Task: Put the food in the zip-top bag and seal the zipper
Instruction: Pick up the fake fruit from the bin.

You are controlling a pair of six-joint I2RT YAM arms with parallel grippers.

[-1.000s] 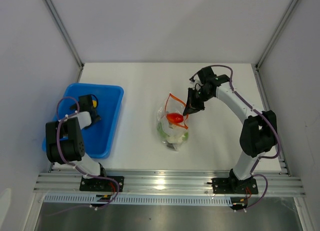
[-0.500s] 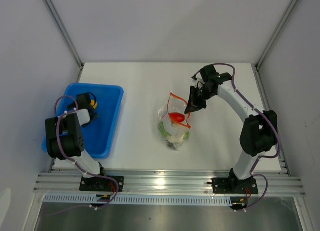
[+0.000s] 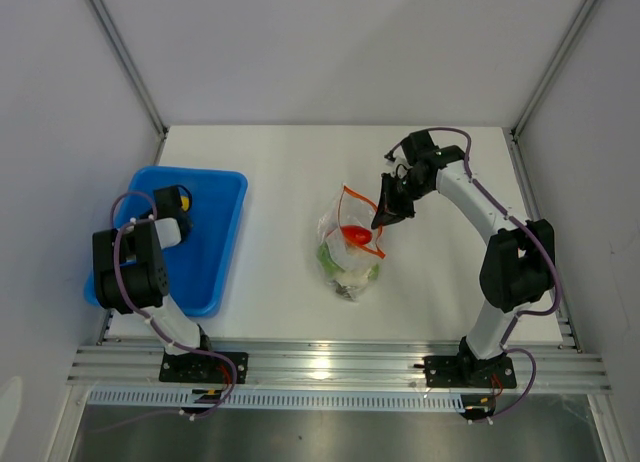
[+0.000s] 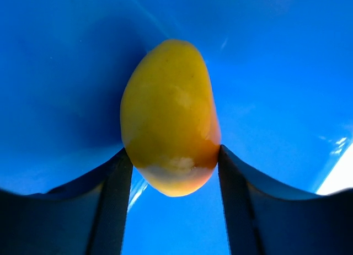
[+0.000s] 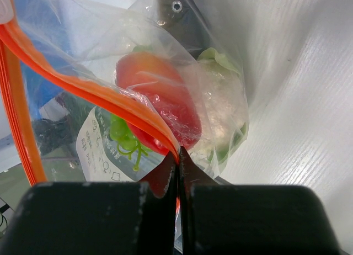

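The clear zip-top bag [image 3: 340, 254] lies mid-table with a red-orange piece [image 3: 352, 235], a white-and-green cauliflower piece [image 3: 350, 275] and green bits [image 3: 327, 253] inside. My right gripper [image 3: 384, 218] is shut on the bag's orange-red zipper strip [image 5: 110, 97] at its right end and holds the mouth raised. The wrist view shows the strip pinched between the fingertips [image 5: 177, 154]. My left gripper [image 3: 172, 204] is in the blue tray [image 3: 218, 250], with its fingers closed against both sides of the yellow oval fruit [image 4: 170, 116].
The blue tray sits at the table's left edge, beside the left arm. White enclosure walls and metal posts stand left, right and behind. The aluminium rail runs along the near edge.
My left gripper has shifted a little toward the tray's far-left corner, with the yellow fruit at its tips. My right gripper and the bag's mouth have barely moved.
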